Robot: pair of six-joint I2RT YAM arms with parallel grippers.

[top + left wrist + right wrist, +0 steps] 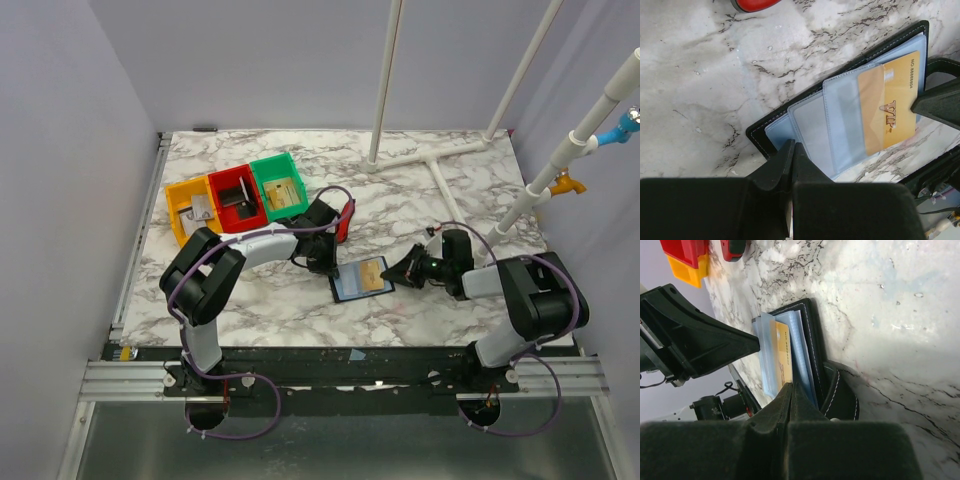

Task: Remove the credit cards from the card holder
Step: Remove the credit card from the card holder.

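Note:
The black card holder lies open on the marble table, its bluish-grey pockets facing up. A gold credit card marked VIP sticks halfway out of one pocket, and it also shows from the right wrist. My right gripper is shut on that card's outer edge, reaching in from the right. My left gripper is shut with nothing between its fingers. Its tip rests on the card holder's opposite corner.
Orange, red and green bins stand in a row at the back left with small items inside. A red-and-black tool lies just behind the left gripper. A white pipe frame sits at the back right.

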